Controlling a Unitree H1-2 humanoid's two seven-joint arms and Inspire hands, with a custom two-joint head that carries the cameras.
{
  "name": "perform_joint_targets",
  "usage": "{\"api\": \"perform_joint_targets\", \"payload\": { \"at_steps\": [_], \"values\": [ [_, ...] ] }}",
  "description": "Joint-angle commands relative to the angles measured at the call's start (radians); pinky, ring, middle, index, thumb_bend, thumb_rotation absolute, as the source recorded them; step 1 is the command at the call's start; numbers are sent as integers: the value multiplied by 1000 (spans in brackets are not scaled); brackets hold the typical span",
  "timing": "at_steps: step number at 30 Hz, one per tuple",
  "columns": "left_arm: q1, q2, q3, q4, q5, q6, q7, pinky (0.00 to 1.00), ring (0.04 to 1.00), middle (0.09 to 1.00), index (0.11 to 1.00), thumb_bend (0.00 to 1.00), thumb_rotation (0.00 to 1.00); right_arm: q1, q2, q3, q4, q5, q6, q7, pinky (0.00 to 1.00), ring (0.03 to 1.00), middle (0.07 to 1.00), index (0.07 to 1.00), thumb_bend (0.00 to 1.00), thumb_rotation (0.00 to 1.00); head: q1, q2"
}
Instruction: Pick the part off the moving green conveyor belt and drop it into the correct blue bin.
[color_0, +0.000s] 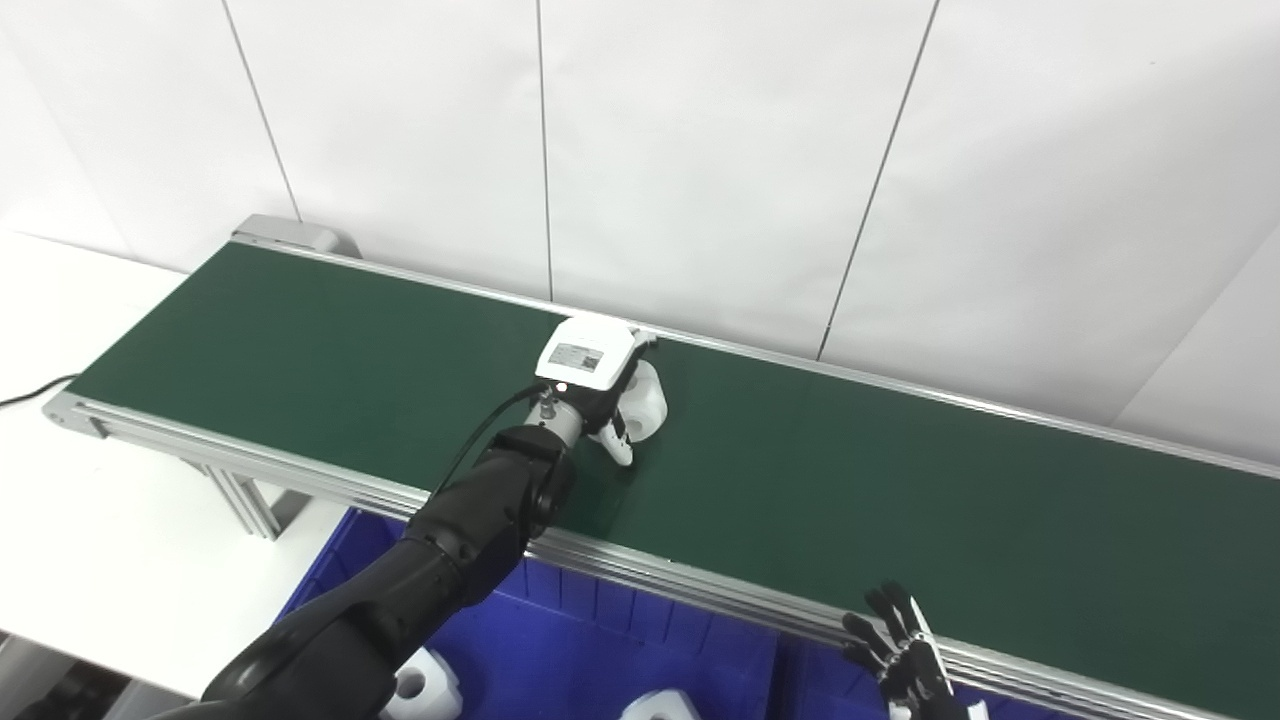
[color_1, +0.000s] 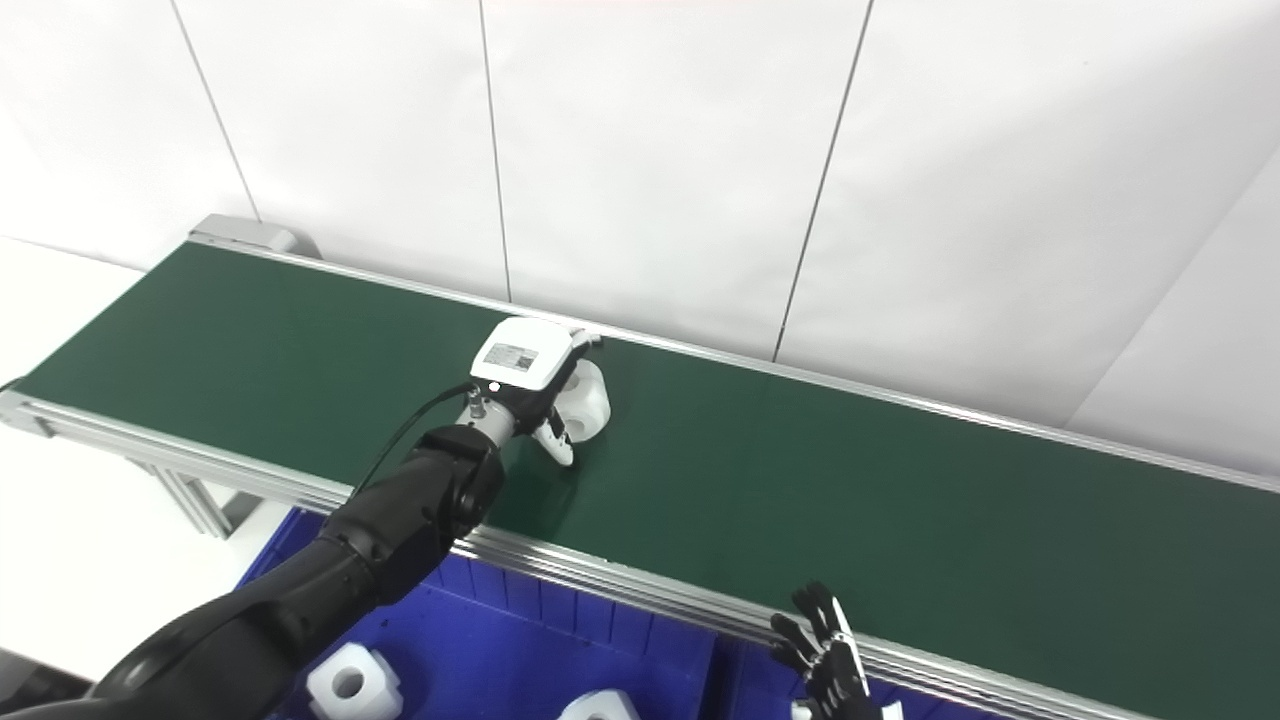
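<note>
Far left: white tabletop (color_0: 60, 300), and the near end of the long dark-green conveyor belt with aluminium side rails (color_0: 300, 340) sitting on it. Below the belt's near rail, a deep blue plastic bin (color_0: 600, 640) with white chunky plastic parts already in it (color_1: 348, 684) (at least two, cut off by the frame edge). Mid-belt: left hand (color_0: 600, 385), white-backed with white fingers, lies on the belt, curled around a white blocky plastic part with a round bore (color_0: 650, 400). Fingers wrap the part's near and far sides; the part looks still on the belt surface, not lifted. Whether the grip is fully closed I can't tell, since the hand's back hides the contact. Right of that, bare belt. Bottom right: right hand (color_0: 905, 655), dark fingers spread, holding nothing, waiting just by the near rail.

Progress, my read: reach done, grasp under way. Left: lift, carry to the bin, release.
</note>
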Motion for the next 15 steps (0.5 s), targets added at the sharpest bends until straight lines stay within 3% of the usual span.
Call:
{"api": "perform_joint_targets", "payload": {
  "at_steps": [1, 3, 5, 15],
  "values": [
    [-62, 28, -9, -12, 23, 31, -4, 472, 492, 593, 601, 643, 1, 1, 13, 6, -34, 7, -57, 4, 779, 834, 911, 946, 804, 903, -2, 4],
    [-63, 32, -11, -14, 1, 17, -1, 343, 416, 519, 543, 537, 0, 2, 14, 8, -35, 9, -58, 5, 774, 832, 910, 946, 801, 901, -2, 4],
    [-61, 35, -10, -17, -14, 7, -1, 275, 392, 492, 526, 506, 0, 2, 15, 8, -36, 9, -58, 5, 770, 828, 907, 946, 801, 901, -4, 5],
    [-55, 42, -20, -37, -33, 18, -37, 233, 390, 472, 516, 500, 0, 0, 14, 14, -36, 11, -57, 12, 764, 817, 901, 957, 798, 914, -6, 9]
  ]
}}
